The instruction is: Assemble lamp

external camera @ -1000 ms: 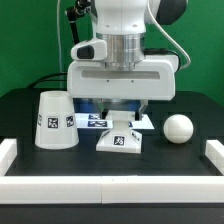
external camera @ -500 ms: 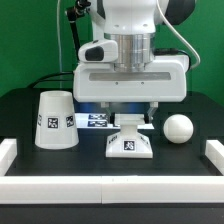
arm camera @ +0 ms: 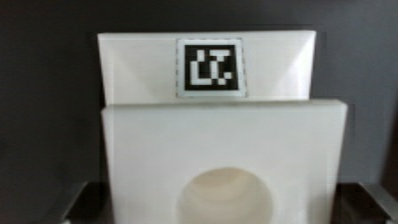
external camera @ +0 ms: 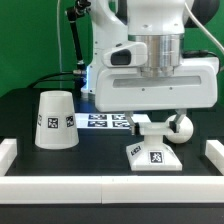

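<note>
I record the gripper (external camera: pixel 153 131) closed on the square top of the base (external camera: pixel 155 158), near on the bench (external camera: pixel 95 160) at the exterior view's right, with the bulb (external camera: pixel 183 127) just behind, so any sideways shove could send it rolling.

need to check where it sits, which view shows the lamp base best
The exterior view: the whole lamp base shows, tag facing the camera, standing on the black table. The wrist view is close up and crops it, showing only a tagged face and a rounded hole, nothing of its surroundings.
</note>
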`<state>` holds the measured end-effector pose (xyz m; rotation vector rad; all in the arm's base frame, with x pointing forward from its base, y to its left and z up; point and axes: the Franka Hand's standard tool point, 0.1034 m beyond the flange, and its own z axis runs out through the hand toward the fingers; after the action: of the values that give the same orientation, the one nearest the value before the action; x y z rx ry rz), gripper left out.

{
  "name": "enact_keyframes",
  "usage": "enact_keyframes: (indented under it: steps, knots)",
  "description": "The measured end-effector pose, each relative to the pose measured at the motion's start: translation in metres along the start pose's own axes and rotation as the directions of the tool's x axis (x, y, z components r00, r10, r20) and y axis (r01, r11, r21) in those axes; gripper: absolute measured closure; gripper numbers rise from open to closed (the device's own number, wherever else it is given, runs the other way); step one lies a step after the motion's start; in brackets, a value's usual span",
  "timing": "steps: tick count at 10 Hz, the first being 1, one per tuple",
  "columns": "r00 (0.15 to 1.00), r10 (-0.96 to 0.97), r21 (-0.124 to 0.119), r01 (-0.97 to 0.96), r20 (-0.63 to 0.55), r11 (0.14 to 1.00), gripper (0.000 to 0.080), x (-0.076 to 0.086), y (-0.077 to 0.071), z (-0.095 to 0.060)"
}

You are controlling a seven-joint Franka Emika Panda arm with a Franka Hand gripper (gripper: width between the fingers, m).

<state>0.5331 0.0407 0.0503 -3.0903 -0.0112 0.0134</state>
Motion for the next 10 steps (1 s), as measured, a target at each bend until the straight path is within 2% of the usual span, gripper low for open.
enact_keyframes:
  steps: [3,5,6,10]
  knots:
    - [1.0,-0.003,-0.001,0.003,0.0,1.0,0.0263,0.001,-0.001,0.0]
    - [0.999,-0.047,-0.004,0.047,-0.017,0.999,0.0263,0.02,-0.017,0.0]
    - [0.998,-0.054,-0.002,0.054,-0.026,0.999,0.0263,0.031,-0.022,0.0]
    - [0.997,-0.059,0.006,0.059,-0.05,0.998,0.0263,0.059,-0.038,0.0]
